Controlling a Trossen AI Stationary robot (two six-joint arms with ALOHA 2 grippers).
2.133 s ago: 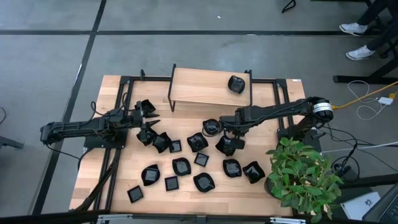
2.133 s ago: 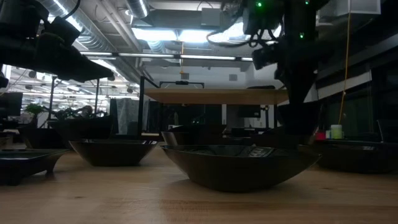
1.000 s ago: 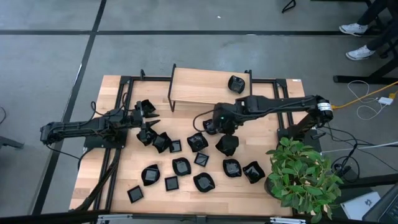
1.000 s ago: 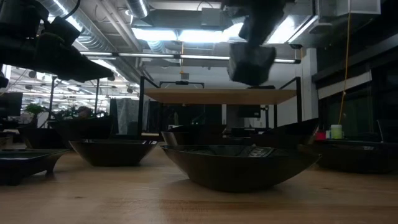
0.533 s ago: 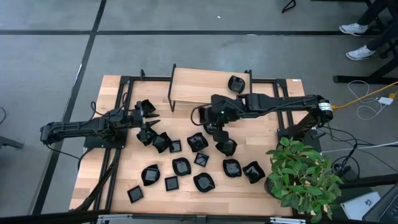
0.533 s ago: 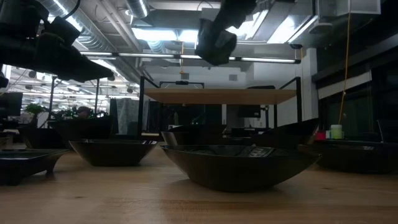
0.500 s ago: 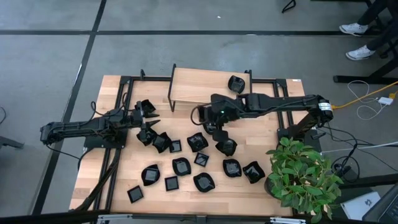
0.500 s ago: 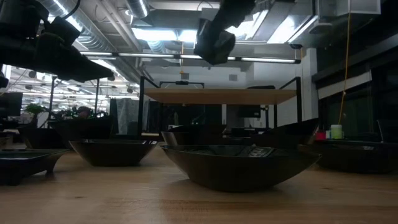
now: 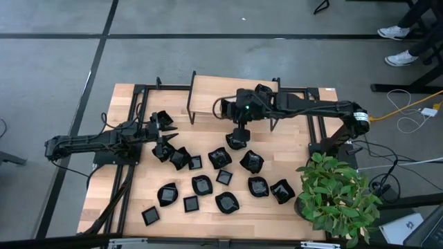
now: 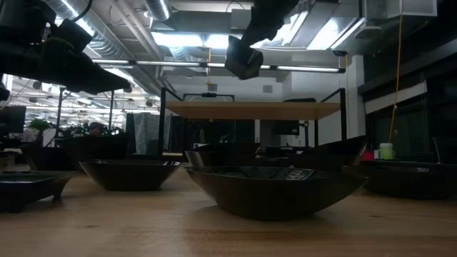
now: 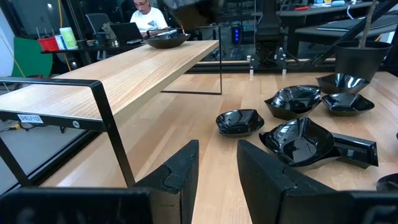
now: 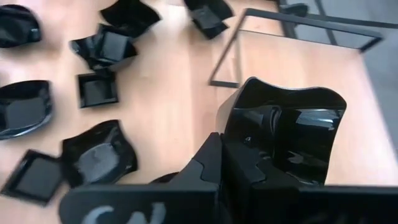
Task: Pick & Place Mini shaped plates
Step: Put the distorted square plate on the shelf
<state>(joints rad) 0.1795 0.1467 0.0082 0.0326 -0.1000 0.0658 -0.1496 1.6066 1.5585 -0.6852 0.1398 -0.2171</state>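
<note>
Several mini shaped plates, glossy and black, lie on the wooden table, among them one (image 9: 220,158) near the middle. Another plate (image 11: 166,40) sits on the raised wooden shelf (image 9: 221,97). My right gripper (image 9: 239,128) is high over the table just in front of the shelf's near edge, slanting down. It is shut on one square plate (image 12: 292,124), which also shows in the low view as a plate (image 10: 243,58) above shelf height. My left gripper (image 11: 217,174) waits open at the table's left, with nothing between its fingers. My right gripper holds the plate by its near wall (image 12: 245,134), with the fingers coming from behind and slanting down. Its own body hides how the fingers sit on the wall. The plate is lifted clear of table and shelf, tilted, its hollow facing the wrist camera.
A potted plant (image 9: 336,197) stands at the near right corner. More plates cluster by my left gripper (image 9: 173,153) and along the near half (image 9: 201,185). The shelf's black rod legs (image 9: 190,104) stand on the table. A person sits beyond the shelf (image 11: 146,7).
My right gripper has carried the plate up, toward the table's left and toward the far edge, up to the shelf. It has tipped from pointing steeply down to a shallower slant. It has stayed shut on the plate, which is lifted above shelf height.
</note>
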